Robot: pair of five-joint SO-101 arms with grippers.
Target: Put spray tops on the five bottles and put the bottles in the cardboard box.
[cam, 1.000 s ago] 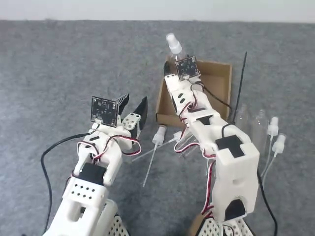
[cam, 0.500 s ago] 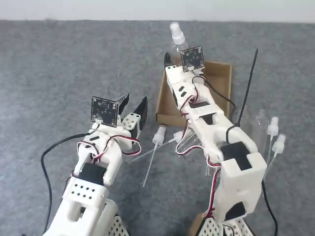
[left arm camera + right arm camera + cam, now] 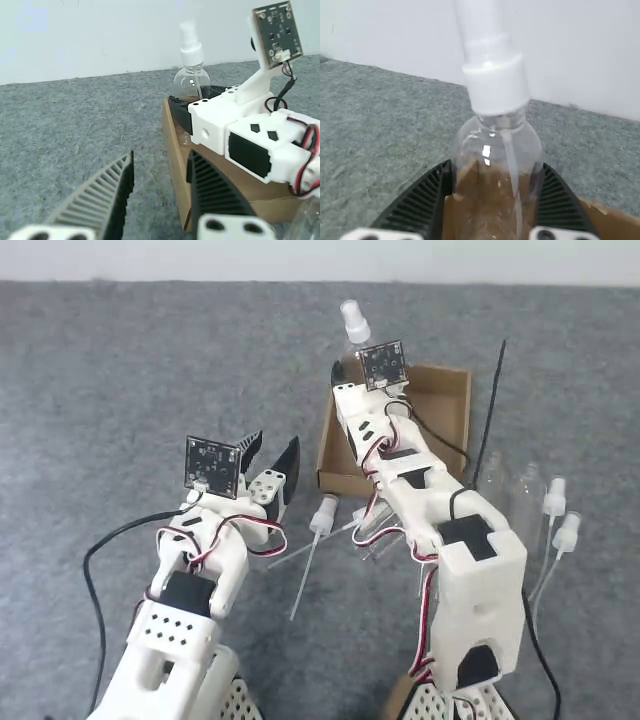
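Observation:
A clear bottle (image 3: 353,338) with a white spray top stands upright between the fingers of my right gripper (image 3: 351,362), over the far left corner of the cardboard box (image 3: 441,412). From the right wrist the bottle (image 3: 497,165) sits between both black fingers (image 3: 422,202), with the box rim (image 3: 602,214) below. My left gripper (image 3: 273,453) hangs open over the mat, left of the box, holding nothing. In the left wrist view its open gripper (image 3: 160,162) faces the box (image 3: 175,145) and the held bottle (image 3: 191,75).
A loose spray top (image 3: 323,514) with its long tube lies in front of the box. A bare bottle (image 3: 374,532) lies under the right arm. Two topless bottles (image 3: 527,492) and two spray tops (image 3: 566,531) lie to the right. Grey mat to the left.
The right arm swung the bottle slightly up and to the right, then back; it now sits a little farther back than a second ago. The left arm has not moved.

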